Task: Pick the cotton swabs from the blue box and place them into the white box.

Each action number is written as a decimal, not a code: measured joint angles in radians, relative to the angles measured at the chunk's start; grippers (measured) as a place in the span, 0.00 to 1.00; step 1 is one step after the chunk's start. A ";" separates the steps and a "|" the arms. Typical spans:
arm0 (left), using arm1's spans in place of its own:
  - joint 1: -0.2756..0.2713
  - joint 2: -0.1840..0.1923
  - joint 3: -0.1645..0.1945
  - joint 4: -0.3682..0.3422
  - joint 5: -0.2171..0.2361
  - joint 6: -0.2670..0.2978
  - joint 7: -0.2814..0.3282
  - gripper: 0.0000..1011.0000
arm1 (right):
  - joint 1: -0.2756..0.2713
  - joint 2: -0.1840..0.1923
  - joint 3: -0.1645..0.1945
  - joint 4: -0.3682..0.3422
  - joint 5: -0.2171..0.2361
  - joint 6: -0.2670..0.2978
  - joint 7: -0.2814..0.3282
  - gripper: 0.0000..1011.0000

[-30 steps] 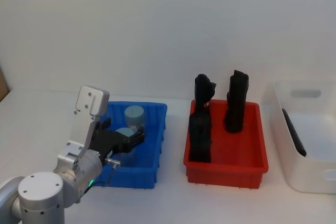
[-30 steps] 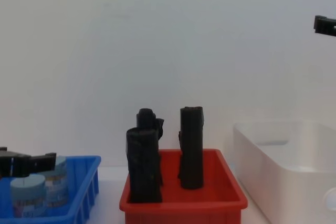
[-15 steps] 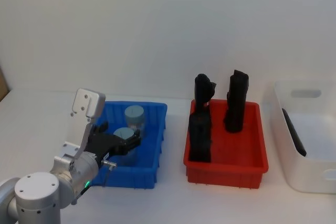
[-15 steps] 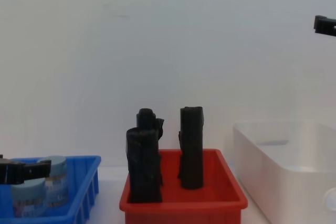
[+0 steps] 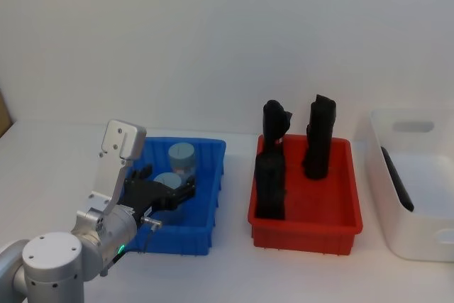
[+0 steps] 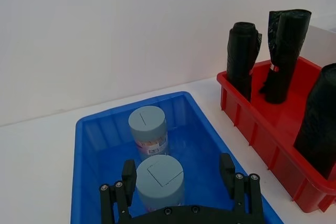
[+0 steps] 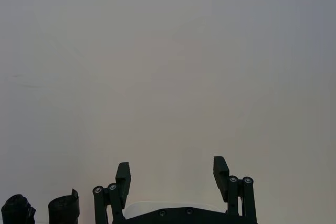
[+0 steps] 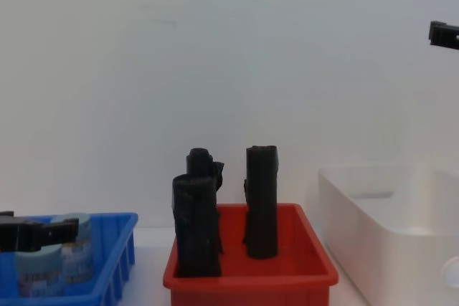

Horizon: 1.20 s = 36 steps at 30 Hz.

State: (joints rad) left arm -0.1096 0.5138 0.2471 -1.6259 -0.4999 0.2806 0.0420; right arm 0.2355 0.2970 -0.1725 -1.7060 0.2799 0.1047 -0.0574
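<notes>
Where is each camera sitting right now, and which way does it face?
Head: high, looking down on blue box, red bin, white box; left gripper lower left.
Chest: low, looking across the table; left gripper at left edge.
Left wrist: looks past open fingers at two tubs.
Right wrist: raised, faces the wall; right gripper open.
Head and left wrist share the tubs.

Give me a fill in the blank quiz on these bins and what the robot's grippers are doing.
The small bright blue plastic box holds ___ cylindrical cotton swab tubs with grey-blue lids.
The left gripper has its fingers ___ on either side of the nearer tub.
The red plastic bin holds ___ tall black rolls.
The large white plastic tub stands on the robot's ___ side, where the right gripper is parked high, fingers apart.
Missing words: two; open; three; right.
</notes>
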 joint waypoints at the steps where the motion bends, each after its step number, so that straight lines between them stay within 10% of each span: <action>1: 0.000 0.000 0.000 0.001 -0.001 0.002 -0.003 0.99 | 0.000 0.000 0.000 0.000 0.000 0.000 0.000 0.99; 36: -0.067 -0.012 -0.025 0.138 0.022 0.062 -0.064 0.99 | 0.000 0.000 0.000 0.000 0.000 0.000 0.000 0.99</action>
State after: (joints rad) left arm -0.1769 0.5019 0.2220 -1.4879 -0.4782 0.3430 -0.0215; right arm 0.2355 0.2971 -0.1724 -1.7059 0.2800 0.1047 -0.0575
